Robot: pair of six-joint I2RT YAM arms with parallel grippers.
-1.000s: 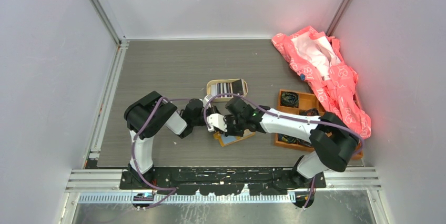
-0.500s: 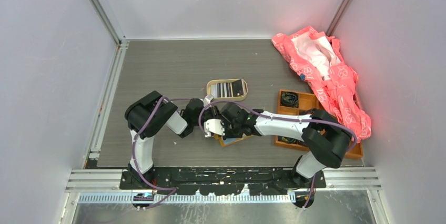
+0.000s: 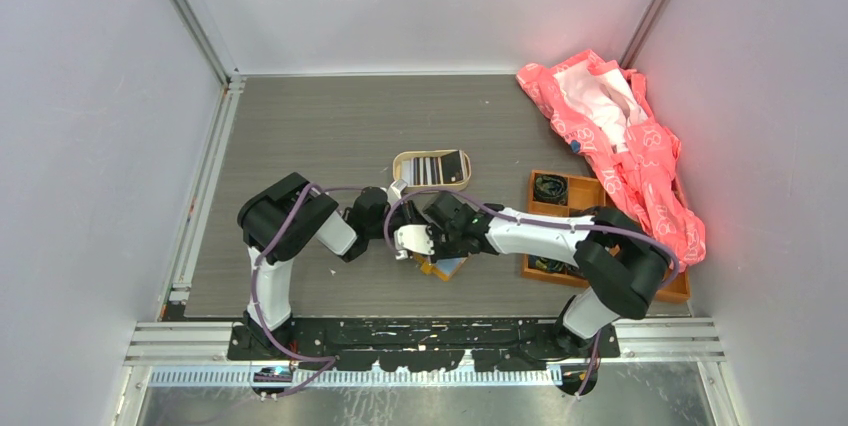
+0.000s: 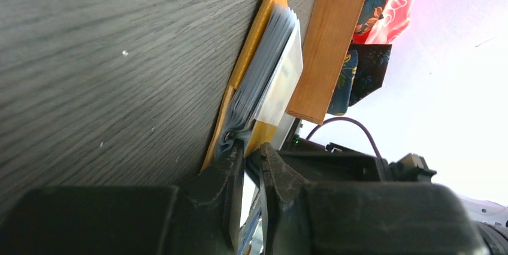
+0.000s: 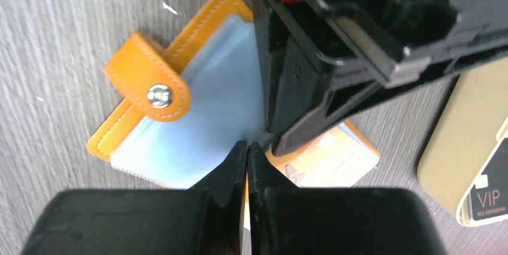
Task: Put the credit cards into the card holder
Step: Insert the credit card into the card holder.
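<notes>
The orange card holder (image 3: 447, 268) lies open on the table between both grippers. In the right wrist view its tab with the snap stud (image 5: 160, 95) is folded over the pale blue sleeves (image 5: 203, 135), and a tan card (image 5: 332, 159) sits in a sleeve on the other half. My left gripper (image 4: 254, 150) is slightly open by a clear sleeve at the holder's fold, with the blue sleeves fanned beside it (image 4: 263, 75). My right gripper (image 5: 246, 144) is shut, its tips at the edge of the blue sleeves; I see nothing between them. Several overlapping cards lie in the beige tin (image 3: 405, 160).
An orange wooden compartment tray (image 3: 562, 178) with small items stands right of the holder and shows in the left wrist view (image 4: 332, 39). A pink cloth (image 3: 610, 136) lies at the back right. The tin with the black VIP card (image 5: 482, 201) is close beside the holder.
My right gripper has shifted slightly over the holder, beside the left gripper. The holder now looks narrower from above, partly folded or covered.
</notes>
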